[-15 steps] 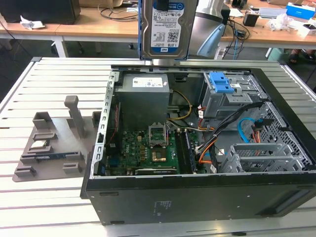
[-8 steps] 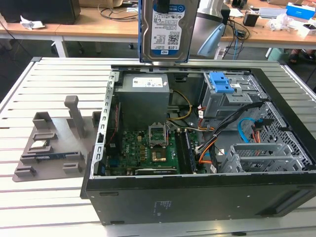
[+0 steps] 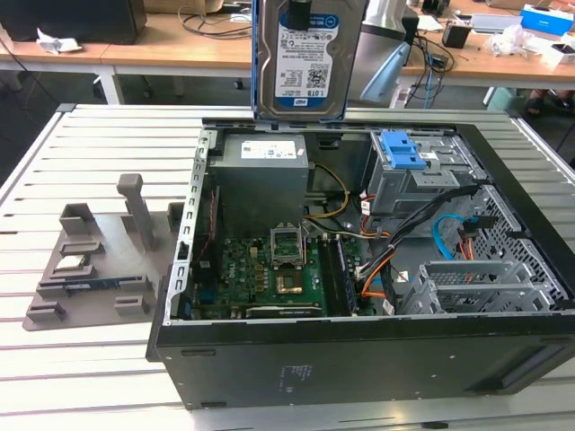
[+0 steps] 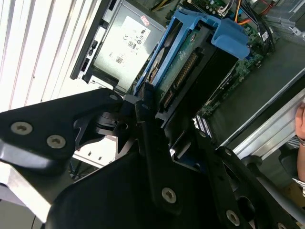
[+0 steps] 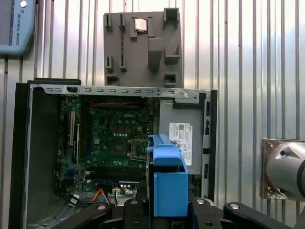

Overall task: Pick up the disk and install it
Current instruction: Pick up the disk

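Black-linkage pincer (image 4: 143, 107): jaws clamped on the disk (image 3: 305, 63) at its upper short end, so the item is carried clear of every surface. Disk: silver metal with a white-and-blue label and a blue plastic bracket (image 5: 169, 183) along its edges. It hangs straight below the pincer, long axis vertical, free short end pointing down at the case, label face turned to the exterior camera. Its circuit-board face (image 4: 183, 71) shows in the second wrist view. Roughly beneath the pincer: grey power supply (image 3: 260, 166), inside the open computer case (image 3: 359, 364). Below, toward the exterior view's right of the pincer: grey drive cage (image 3: 422, 180) with blue latch (image 3: 402, 151), well apart from the disk. Below and further out: green motherboard (image 3: 260, 269). Below, toward the exterior view's left of the pincer and outside the case: grey parts fixture (image 3: 108, 260) carrying a small square chip (image 3: 70, 263), on the slatted metal table (image 3: 90, 386). Beyond the pincer: wooden desks (image 3: 180, 40). Step in hand, as judged: pick-up complete, transport stage, installation not yet begun. Next move, as judged, calls for the disk to be brought over the cage, bracket rails squared to the bay, and kept clear of the loose cables (image 3: 440, 238) beside it.
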